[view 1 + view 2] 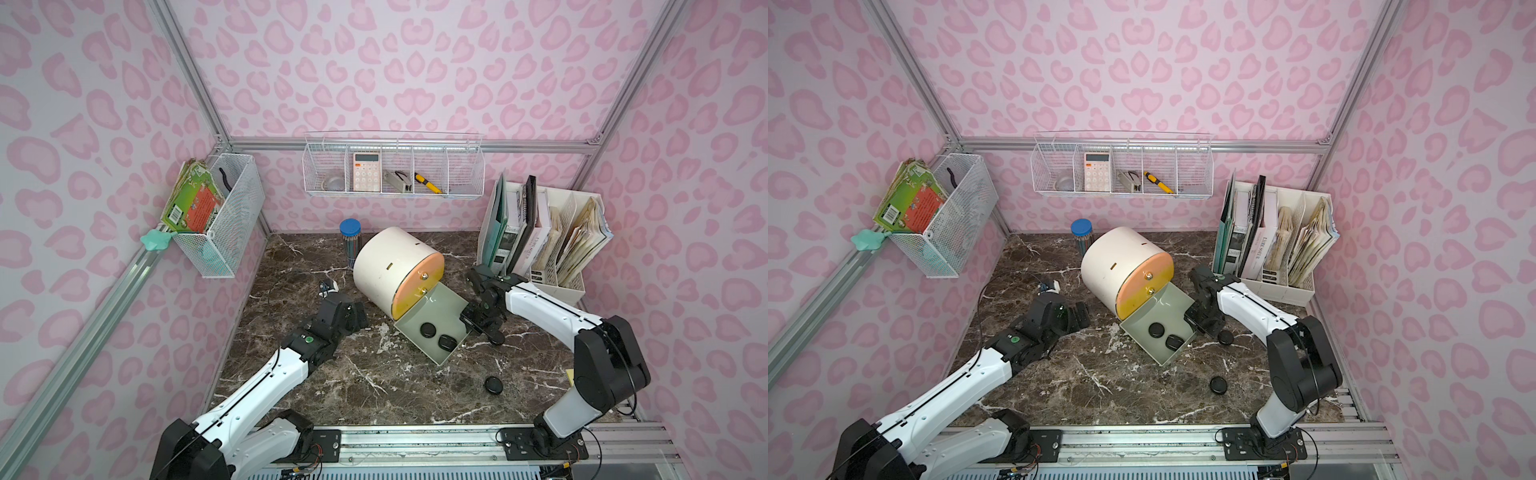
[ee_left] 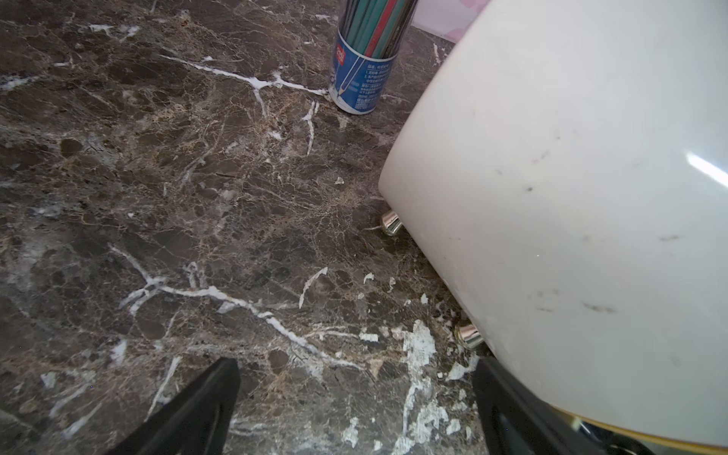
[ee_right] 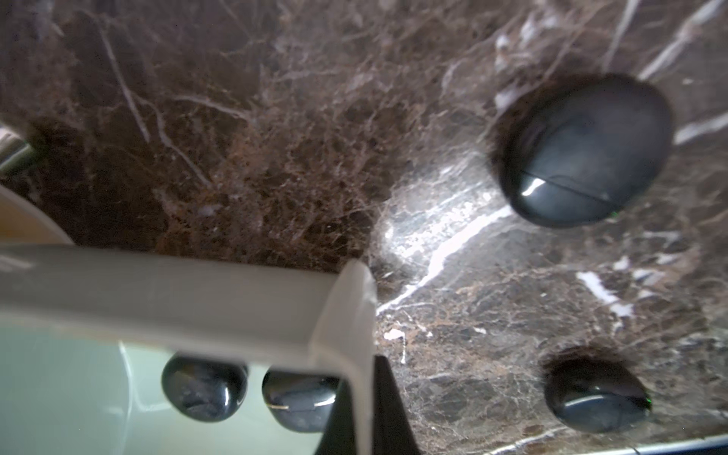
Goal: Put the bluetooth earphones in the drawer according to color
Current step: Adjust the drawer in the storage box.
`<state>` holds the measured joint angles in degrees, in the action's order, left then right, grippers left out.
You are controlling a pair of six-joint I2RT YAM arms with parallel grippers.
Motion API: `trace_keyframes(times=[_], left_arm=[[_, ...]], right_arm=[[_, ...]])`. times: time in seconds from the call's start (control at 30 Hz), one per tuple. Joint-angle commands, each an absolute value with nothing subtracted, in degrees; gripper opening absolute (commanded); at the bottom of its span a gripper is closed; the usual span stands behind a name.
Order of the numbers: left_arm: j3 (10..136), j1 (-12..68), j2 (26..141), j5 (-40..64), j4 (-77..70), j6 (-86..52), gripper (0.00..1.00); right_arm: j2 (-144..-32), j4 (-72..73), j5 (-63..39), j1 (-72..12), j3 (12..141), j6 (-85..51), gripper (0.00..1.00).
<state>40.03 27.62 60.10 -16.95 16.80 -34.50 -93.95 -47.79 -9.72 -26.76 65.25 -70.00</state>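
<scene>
Two black plastic pebble cases (image 1: pixel 427 330) in our grey-green drawer (image 1: pixel 445 306), two others (image 1: pixel 1218 385) outside; right gripper (image 1: pixel 468 322) pinches its wall, left gripper (image 2: pixel 354 378) gapes empty.

Left arm (image 1: pixel 266 374) extended forward, jaws wide apart; right arm (image 1: pixel 540 307) reaching inward, jaws clamped on drawer (image 1: pixel 446 305) wall.

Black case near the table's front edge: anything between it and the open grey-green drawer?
Nothing lies on the marble between the black case and the grey-green drawer; only the drawer's own wall must be cleared. The right gripper is shut on that drawer's side wall, beside the direct line.
</scene>
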Motion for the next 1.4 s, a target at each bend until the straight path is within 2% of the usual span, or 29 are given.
trace_keyframes(times=[0.0, 0.3, 0.63, 1.37], left_arm=[[40.26, 27.53, 59.85, -16.57, 16.43, -34.42, 0.97], [40.26, 27.58, 59.50, -16.61, 16.44, -34.36, 0.97], [40.30, 27.53, 59.46, -16.35, 16.46, -34.45, 0.97], [40.31, 27.53, 59.81, -16.61, 16.57, -34.36, 0.97]], right_arm=[[-94.92, -46.93, -12.25, -26.67, 66.24, -71.44, 0.00], [-98.73, -49.70, -13.13, -25.84, 69.27, -71.65, 0.00], [-96.69, -49.59, -13.80, -24.30, 65.91, -73.17, 0.00], [-102.74, -52.82, -16.15, -22.78, 72.20, -72.03, 0.00]])
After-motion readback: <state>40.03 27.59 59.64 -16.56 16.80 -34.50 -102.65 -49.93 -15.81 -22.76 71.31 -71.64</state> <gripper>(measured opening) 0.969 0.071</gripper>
